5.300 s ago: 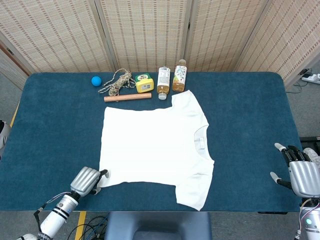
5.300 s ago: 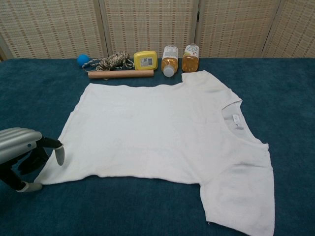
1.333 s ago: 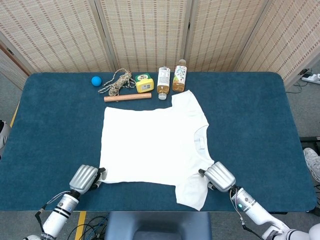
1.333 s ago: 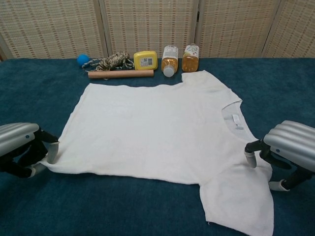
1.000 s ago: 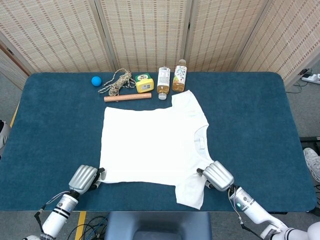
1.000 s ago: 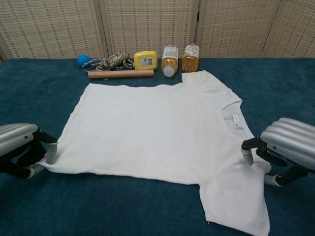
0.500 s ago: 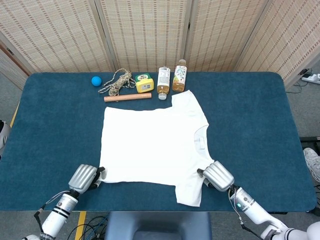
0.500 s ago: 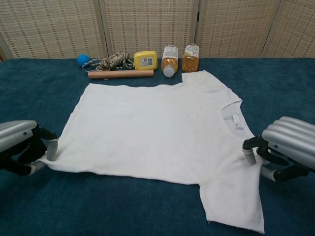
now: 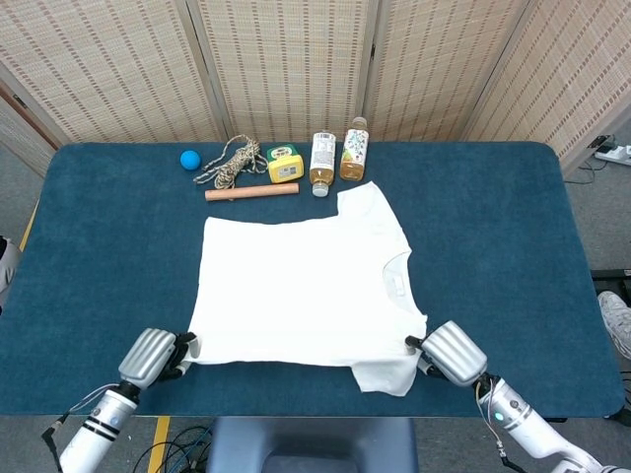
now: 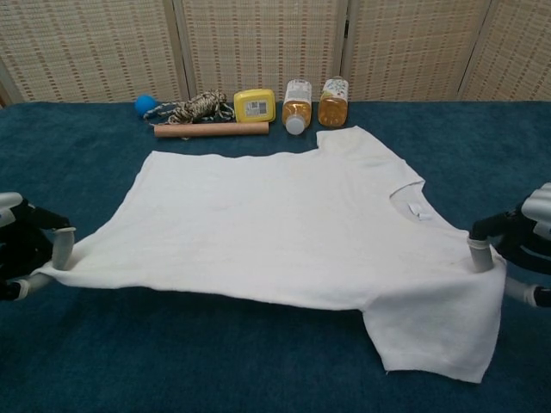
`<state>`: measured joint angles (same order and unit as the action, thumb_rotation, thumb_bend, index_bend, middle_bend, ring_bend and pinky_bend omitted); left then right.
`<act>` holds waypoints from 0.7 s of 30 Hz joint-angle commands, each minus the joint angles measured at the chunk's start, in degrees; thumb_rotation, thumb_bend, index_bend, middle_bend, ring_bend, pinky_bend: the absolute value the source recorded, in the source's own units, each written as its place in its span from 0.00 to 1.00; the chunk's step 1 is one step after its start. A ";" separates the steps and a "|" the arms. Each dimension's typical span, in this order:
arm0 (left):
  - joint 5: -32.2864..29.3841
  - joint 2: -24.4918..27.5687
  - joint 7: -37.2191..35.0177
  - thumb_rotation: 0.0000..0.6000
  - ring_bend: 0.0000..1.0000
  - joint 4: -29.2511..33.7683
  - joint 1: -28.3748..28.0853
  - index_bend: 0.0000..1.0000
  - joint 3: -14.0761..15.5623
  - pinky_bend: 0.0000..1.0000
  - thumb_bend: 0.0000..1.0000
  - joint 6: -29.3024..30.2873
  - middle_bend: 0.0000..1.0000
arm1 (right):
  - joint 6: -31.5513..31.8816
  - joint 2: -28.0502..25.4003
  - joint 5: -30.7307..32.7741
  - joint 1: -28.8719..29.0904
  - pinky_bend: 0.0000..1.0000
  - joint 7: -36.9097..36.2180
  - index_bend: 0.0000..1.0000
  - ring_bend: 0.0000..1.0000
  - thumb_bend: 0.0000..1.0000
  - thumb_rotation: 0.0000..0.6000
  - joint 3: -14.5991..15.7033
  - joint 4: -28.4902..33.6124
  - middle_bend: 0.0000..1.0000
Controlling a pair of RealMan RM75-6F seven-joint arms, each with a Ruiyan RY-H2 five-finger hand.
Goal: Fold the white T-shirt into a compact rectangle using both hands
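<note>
The white T-shirt (image 9: 296,286) lies spread on the blue table, collar to the right, one sleeve pointing at the bottles. My left hand (image 9: 150,357) pinches its near-left hem corner. My right hand (image 9: 454,353) pinches the cloth at the near shoulder, and the near sleeve (image 10: 439,331) hangs down from it. In the chest view the near edge of the T-shirt (image 10: 275,224) is raised off the table and stretched between the left hand (image 10: 26,249) and the right hand (image 10: 521,245), with a shadow beneath it.
Along the far edge of the shirt lie a blue ball (image 9: 189,159), a coil of rope (image 9: 229,161), a wooden stick (image 9: 251,192), a yellow box (image 9: 284,164) and two drink bottles (image 9: 322,163). The table's front edge (image 9: 296,412) is close behind both hands.
The right hand has come in from the table's right side to the shirt, and the left hand has lifted. The shirt's near edge has risen off the table and pulled taut; the near sleeve now hangs from the right hand.
</note>
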<state>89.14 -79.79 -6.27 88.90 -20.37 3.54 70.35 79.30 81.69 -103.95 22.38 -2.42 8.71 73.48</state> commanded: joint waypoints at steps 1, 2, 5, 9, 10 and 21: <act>1.45 2.54 -2.15 1.00 0.80 2.53 1.31 0.63 1.51 0.93 0.50 1.65 0.90 | 0.84 -3.71 -0.39 -1.20 1.00 -0.43 0.68 0.92 0.56 1.00 1.58 3.96 0.91; 1.92 3.40 -2.69 1.00 0.80 3.34 1.73 0.63 2.05 0.93 0.50 2.13 0.90 | 0.93 -4.81 -0.58 -1.51 1.00 -0.45 0.68 0.92 0.56 1.00 2.09 5.08 0.91; 3.23 5.57 -3.72 1.00 0.80 5.26 2.78 0.63 3.50 0.93 0.50 3.30 0.90 | 0.95 -7.43 -0.96 -2.27 1.00 -0.87 0.68 0.92 0.56 1.00 3.44 7.78 0.91; 5.22 8.15 -4.62 1.00 0.80 7.40 4.24 0.63 5.37 0.93 0.50 5.13 0.90 | 1.57 -10.16 -1.98 -3.22 1.00 -1.59 0.69 0.92 0.57 1.00 4.91 10.29 0.91; 5.71 8.68 -4.72 1.00 0.80 7.80 4.57 0.63 5.79 0.93 0.50 5.55 0.90 | 1.89 -10.62 -2.27 -3.45 1.00 -1.57 0.69 0.92 0.57 1.00 5.11 10.71 0.91; 9.81 12.41 -6.07 1.00 0.80 10.43 9.21 0.63 10.14 0.93 0.50 10.10 0.90 | 4.54 -14.77 -6.03 -5.93 1.00 -2.28 0.72 0.93 0.59 1.00 7.48 13.75 0.92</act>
<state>98.60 -67.68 -12.13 99.23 -11.48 13.36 80.15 83.67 67.07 -109.80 16.63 -4.53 16.01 87.10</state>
